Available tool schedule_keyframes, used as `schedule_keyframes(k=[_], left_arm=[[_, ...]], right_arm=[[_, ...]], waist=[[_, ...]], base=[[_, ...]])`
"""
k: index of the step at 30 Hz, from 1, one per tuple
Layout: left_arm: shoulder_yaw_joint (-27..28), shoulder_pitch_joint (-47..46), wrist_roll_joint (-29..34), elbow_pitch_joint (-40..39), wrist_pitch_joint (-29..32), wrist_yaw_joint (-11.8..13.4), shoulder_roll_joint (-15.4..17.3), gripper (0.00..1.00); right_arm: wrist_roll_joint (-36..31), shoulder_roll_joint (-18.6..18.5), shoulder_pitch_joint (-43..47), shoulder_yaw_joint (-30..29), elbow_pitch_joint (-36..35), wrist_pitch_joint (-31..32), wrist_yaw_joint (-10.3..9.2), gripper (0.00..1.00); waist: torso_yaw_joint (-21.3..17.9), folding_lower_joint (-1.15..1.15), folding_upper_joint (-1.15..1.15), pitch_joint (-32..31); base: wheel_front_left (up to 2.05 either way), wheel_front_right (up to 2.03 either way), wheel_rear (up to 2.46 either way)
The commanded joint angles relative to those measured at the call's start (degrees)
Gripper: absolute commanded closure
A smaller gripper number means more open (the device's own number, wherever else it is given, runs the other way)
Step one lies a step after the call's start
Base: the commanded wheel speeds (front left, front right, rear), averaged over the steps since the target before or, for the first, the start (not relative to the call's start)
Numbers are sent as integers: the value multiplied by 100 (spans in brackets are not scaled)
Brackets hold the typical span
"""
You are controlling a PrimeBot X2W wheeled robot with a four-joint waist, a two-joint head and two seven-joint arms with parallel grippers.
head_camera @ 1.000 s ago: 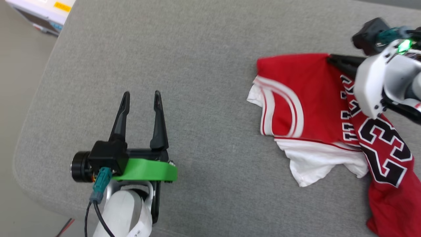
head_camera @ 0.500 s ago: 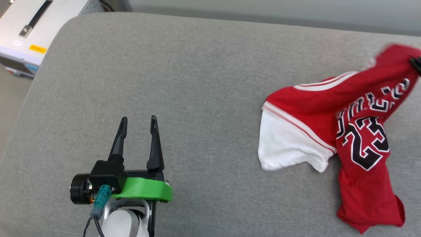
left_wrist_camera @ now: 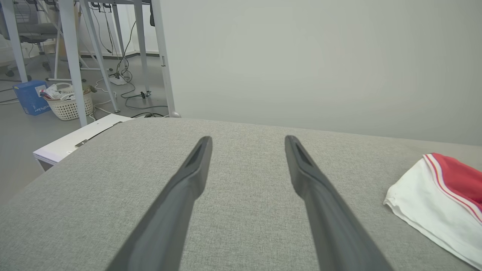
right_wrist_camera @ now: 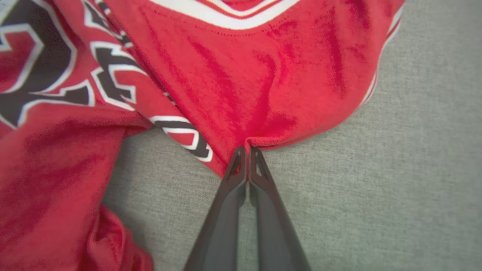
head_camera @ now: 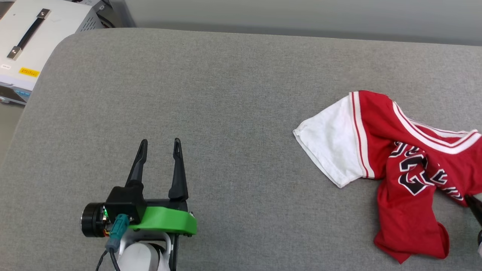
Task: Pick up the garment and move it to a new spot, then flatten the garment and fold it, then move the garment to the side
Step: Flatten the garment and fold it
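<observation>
The garment (head_camera: 399, 150) is a red jersey T-shirt with a white sleeve, striped trim and a black "23". It lies crumpled on the grey cushion at the right of the head view. My right gripper (right_wrist_camera: 247, 149) is shut on the red hem of the garment (right_wrist_camera: 263, 86), its two fingers pressed together on a pinch of cloth. A dark tip of that gripper (head_camera: 475, 206) pokes in at the head view's right edge. My left gripper (head_camera: 158, 145) stands open over bare cushion at the lower left, far from the shirt. The white sleeve (left_wrist_camera: 433, 203) lies to its right.
The grey cushion (head_camera: 226, 113) has a rounded left edge. Beyond that edge stands a white case (head_camera: 30, 45) with a black handle. Table legs, cables, a basket (left_wrist_camera: 71, 105) and a blue box (left_wrist_camera: 32, 98) are on the floor past the cushion.
The head camera has shifted between frames. The garment was lifted and swung by my right gripper, and now lies lower with the white sleeve turned up to the left. My left gripper stayed open.
</observation>
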Motion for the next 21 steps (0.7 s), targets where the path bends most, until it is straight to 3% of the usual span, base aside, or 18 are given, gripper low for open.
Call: schedule_keyframes(k=[1,5,6,7,11,13,17,21], left_arm=[[11,6,38,25,-33,-32,-18,0],[79,23,73,96,-33,-66,-18,0],[116,30,97,104,-33,-76,-18,0],[150,36,113,112,-33,-90,-18,0],[335,-16,198,127,-33,-243,-14,0],[425,-112,220,153,-33,-365,14,0],[460,-555,286,383,-33,-723,195,0],[249,-1244,265,804,-33,-1015,424,0]], right_arm=[[-46,142,88,-31,121,21,-4,100],[-220,519,147,-276,428,-274,-4,100],[-327,583,131,-393,492,-404,-4,15],[-424,635,111,-528,547,-502,-4,0],[-1103,860,74,-1297,536,-701,-4,0],[-1724,1044,51,-2068,250,-711,-4,0],[-3188,1921,486,-3699,-992,-715,-4,0],[-4156,2892,966,-4342,-2298,-716,-4,0]], waist=[[1,0,-1,-12],[-34,0,-1,-112],[-56,0,-1,-154],[-77,0,-1,-186],[-197,0,-1,-307],[-270,0,-1,-332],[-409,0,-1,-311],[-522,0,-1,-236]], base=[[0,0,0],[0,0,0],[0,0,0],[0,0,0],[0,0,0],[0,0,0],[0,0,0],[0,0,0]])
